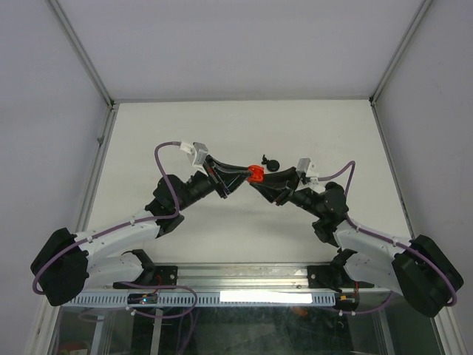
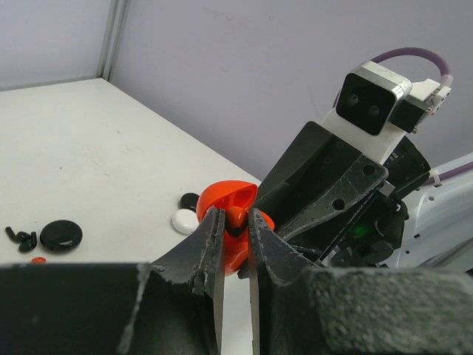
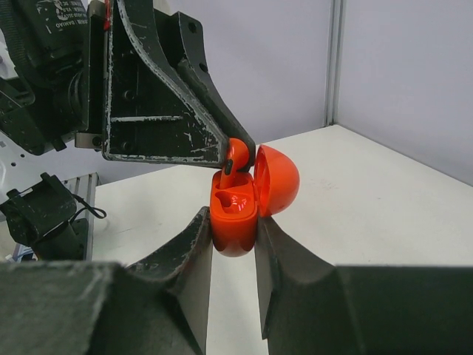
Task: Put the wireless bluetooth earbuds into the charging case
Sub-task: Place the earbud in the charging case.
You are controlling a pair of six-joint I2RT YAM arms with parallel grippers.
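Observation:
My right gripper (image 3: 233, 231) is shut on the open red charging case (image 3: 234, 214), held upright above the table with its lid (image 3: 276, 180) swung back. My left gripper (image 2: 236, 220) is shut on a red earbud (image 2: 236, 217) and holds it at the case's open top; in the right wrist view the earbud (image 3: 236, 153) has its stem down at the case's cavity. Both grippers meet at the table's middle, around the case (image 1: 256, 174). Small black earbuds (image 2: 22, 238) and a tiny red piece (image 2: 38, 259) lie on the table just behind the grippers.
A black round puck (image 2: 60, 234), a white puck (image 2: 185, 220) and another black puck (image 2: 189, 200) lie on the white table (image 2: 89, 148). In the top view a black puck (image 1: 274, 166) sits just behind the grippers. Grey walls enclose the table.

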